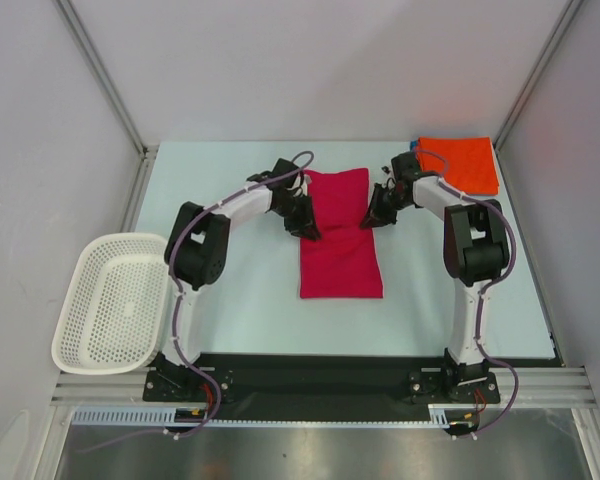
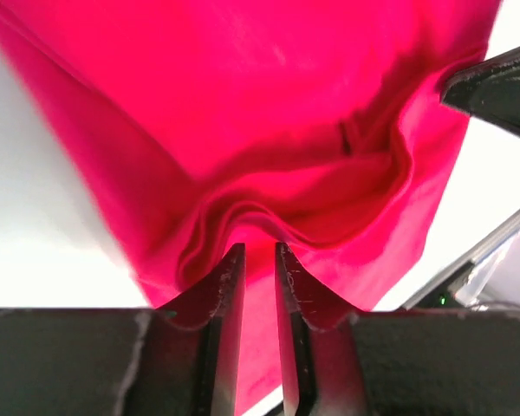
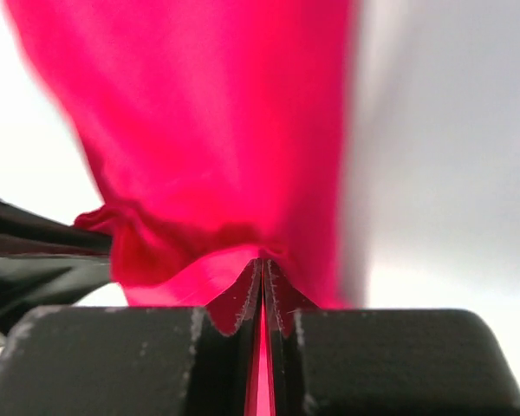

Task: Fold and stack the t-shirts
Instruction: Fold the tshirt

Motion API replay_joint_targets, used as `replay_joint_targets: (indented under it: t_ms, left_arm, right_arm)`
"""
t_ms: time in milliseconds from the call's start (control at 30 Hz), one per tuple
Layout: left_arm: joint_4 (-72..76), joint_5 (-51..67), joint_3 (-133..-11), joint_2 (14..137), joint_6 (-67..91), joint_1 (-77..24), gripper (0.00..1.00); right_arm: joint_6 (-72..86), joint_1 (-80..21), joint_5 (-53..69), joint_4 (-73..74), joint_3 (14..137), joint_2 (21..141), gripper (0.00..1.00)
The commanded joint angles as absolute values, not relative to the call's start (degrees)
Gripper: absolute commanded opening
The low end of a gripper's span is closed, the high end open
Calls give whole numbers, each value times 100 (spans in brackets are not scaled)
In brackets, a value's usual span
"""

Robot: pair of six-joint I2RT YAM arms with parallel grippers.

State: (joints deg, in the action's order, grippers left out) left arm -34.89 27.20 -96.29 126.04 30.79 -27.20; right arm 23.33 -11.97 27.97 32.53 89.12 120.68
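A crimson t-shirt (image 1: 340,250) lies as a long strip in the middle of the table. My left gripper (image 1: 307,230) sits at its left edge, about halfway along. In the left wrist view the jaws of the left gripper (image 2: 258,250) stand narrowly apart, with a puckered fold of the crimson t-shirt (image 2: 269,104) loose below them. My right gripper (image 1: 370,220) is at the strip's right edge. Its wrist view shows the right gripper (image 3: 263,262) shut on a thin edge of the crimson t-shirt (image 3: 208,130). An orange t-shirt (image 1: 462,163) lies folded at the back right, with a bit of blue cloth (image 1: 416,143) at its far left corner.
A white perforated basket (image 1: 85,300) stands off the table's left edge, near the left arm's base. Grey walls with metal posts close in the back and both sides of the table (image 1: 230,300).
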Motion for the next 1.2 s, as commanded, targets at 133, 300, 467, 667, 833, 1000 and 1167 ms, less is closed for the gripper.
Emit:
replay_joint_targets:
  t_ms: [133, 300, 467, 667, 833, 1000, 1167]
  left_arm:
    - [-3577, 2435, -10678, 13332, 2549, -2303, 27]
    - [-3805, 2373, -11599, 13667, 2294, -2215, 35]
    - [-3754, 2048, -10701, 12685, 2303, -2224, 48]
    - [-2825, 2731, -8531, 10865, 2785, -2460, 49]
    - [-1435, 3506, -6893, 10389, 3839, -2803, 30]
    - [-547, 3567, -6013, 10467, 4200, -2953, 28]
    - [-255, 3402, -5205, 10766, 4395, -2918, 24]
  right_arm:
    - [2136, -879, 2558, 3225, 9650, 12709, 7]
    - [1917, -800, 2022, 3716, 9984, 12517, 8]
    - [1793, -861, 1819, 4131, 9810, 11823, 14]
    - [1836, -1169, 2556, 3912, 8466, 10777, 19]
    - [2460, -1239, 3488, 2963, 7008, 10319, 16]
    - [2496, -1231, 3946, 2453, 6031, 10134, 0]
    - [2443, -880, 3587, 2268, 5248, 10002, 0]
